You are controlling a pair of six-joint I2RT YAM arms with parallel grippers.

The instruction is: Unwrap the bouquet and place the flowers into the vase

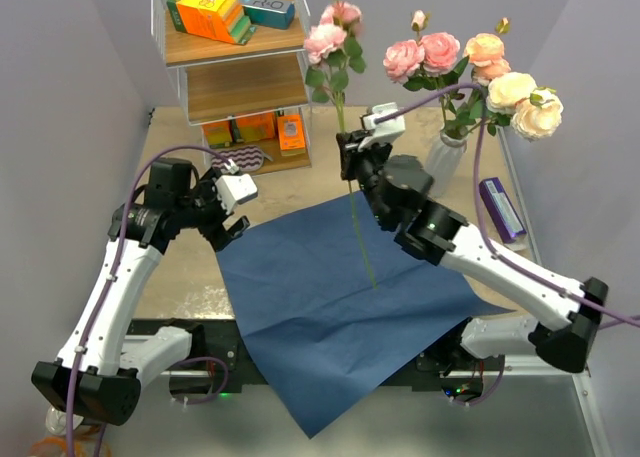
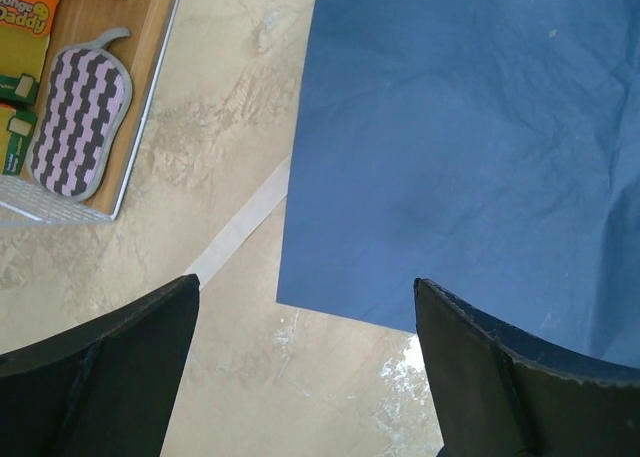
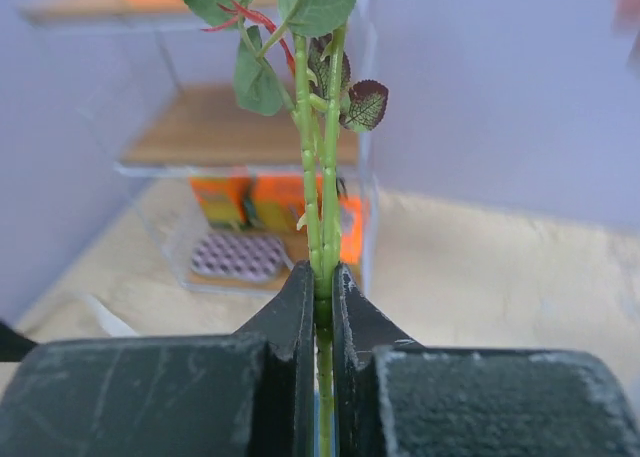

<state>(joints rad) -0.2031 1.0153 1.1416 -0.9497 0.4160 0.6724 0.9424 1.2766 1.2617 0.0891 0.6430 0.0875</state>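
Right gripper (image 3: 325, 282): jaws clamped on one rose stem (image 3: 332, 157).
Left gripper (image 2: 305, 287): jaws wide, empty.
Vase (image 1: 444, 164): one, holding six blooms (image 1: 440, 50).
Blue paper (image 1: 330, 307): one, flat.

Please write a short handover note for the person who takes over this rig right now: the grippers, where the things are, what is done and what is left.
The left gripper is open and empty, over the table by the left edge of the blue paper.
The right gripper is shut on a pink rose stem, held upright, left of the vase in the top view.
Done: the paper lies spread flat; several roses stand in the vase.
Left: put the held stem into the vase.
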